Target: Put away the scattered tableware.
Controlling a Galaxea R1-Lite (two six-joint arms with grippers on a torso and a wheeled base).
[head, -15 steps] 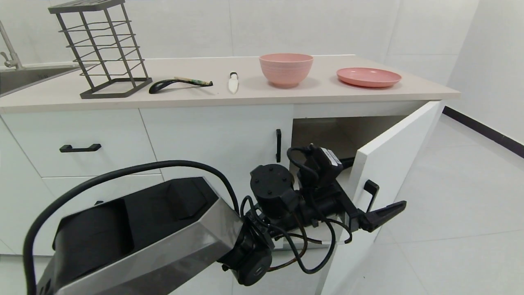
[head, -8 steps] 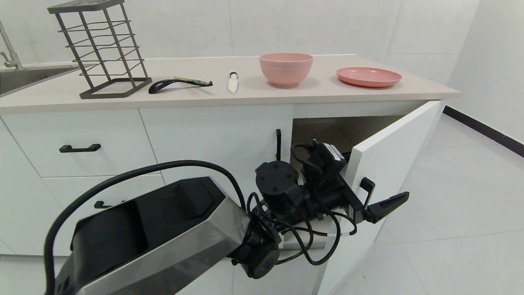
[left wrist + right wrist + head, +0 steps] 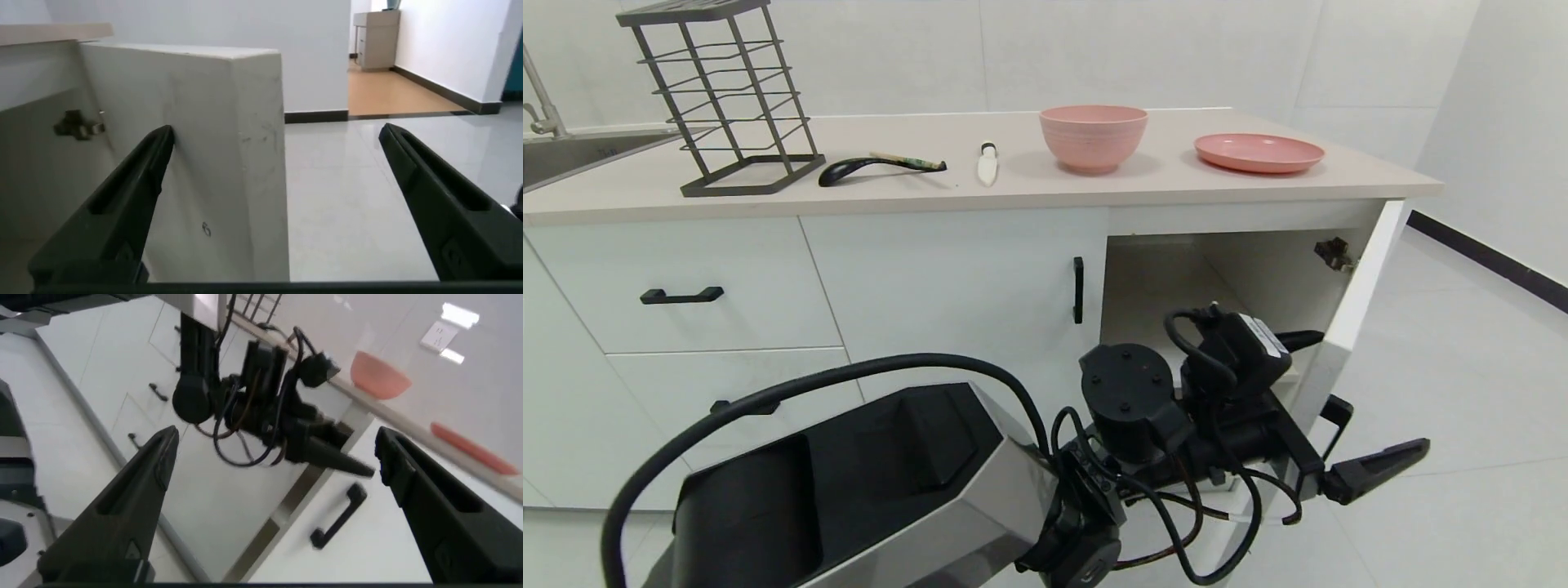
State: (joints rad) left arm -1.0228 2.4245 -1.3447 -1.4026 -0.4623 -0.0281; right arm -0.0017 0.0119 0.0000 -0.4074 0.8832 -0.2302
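On the beige countertop (image 3: 1176,184) lie a pink bowl (image 3: 1093,137), a pink plate (image 3: 1258,153), a white knife (image 3: 987,166), a black spoon (image 3: 849,170) and chopsticks (image 3: 907,160). Below the plate, the white cabinet door (image 3: 1349,327) stands wide open. My left gripper (image 3: 1368,392) is open and straddles the door's free edge (image 3: 257,163), one finger inside the cabinet and one outside. My right gripper (image 3: 276,441) is open and holds nothing; beyond it I see the left arm at the door, the bowl (image 3: 380,374) and the plate (image 3: 474,447).
A black wire rack (image 3: 727,98) stands at the counter's left, beside a sink (image 3: 572,151). Shut drawers and a shut door with black handles (image 3: 682,295) lie left of the open cabinet. The open door carries a black handle (image 3: 1337,415). Bare tiled floor spreads to the right.
The cabinet door has swung much wider, exposing the cabinet's inside and hinge. My left gripper has moved right along with the door's edge.
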